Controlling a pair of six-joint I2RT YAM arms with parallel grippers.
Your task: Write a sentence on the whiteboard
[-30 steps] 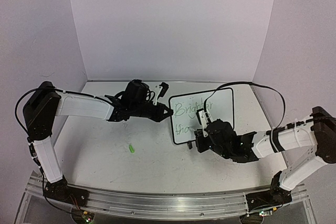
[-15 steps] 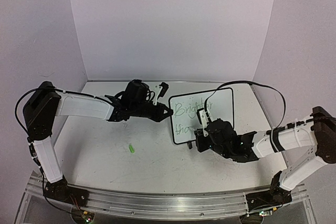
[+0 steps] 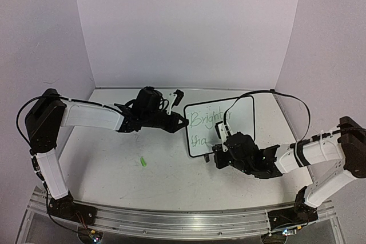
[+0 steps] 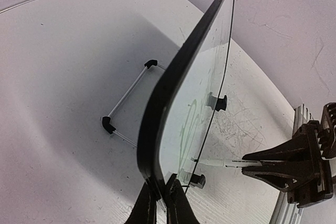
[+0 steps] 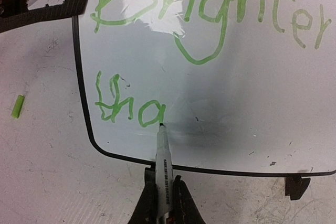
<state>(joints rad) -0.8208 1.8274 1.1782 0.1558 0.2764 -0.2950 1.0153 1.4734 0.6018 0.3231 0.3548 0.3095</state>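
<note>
Whiteboard (image 3: 220,127) stands propped on the table (image 3: 114,170), toward the back and right of centre, with a wire stand (image 4: 126,103) and small black feet behind it. Its long axis runs side to side across the table. The writing face tilts up and toward the arm bases, and the lines of text run along that long axis. Left gripper (image 4: 160,203) is pinched tight on the whiteboard's left edge at the frame, bracing it. Right gripper (image 5: 164,195) sits just below the whiteboard's bottom edge, closed around a marker (image 5: 163,153). The marker's long axis points up the face, nearly square to the lines of text, and its tip touches the surface at the foot of the last letter's right-hand stroke. The sentence (image 5: 199,19) so far reads "Brighter" on top and "tha" beneath, in light green — second line barely begun, by my reckoning. To do the next stroke well, use light, even tip pressure so the whiteboard does not rock on its stand. Match the letter height to "tha", work rightward along the baseline, and have the left hold firm — a slip there would smear the line. A small green piece (image 3: 142,162) lies on the table well off the whiteboard's lower left corner; I cannot tell what it is.
</note>
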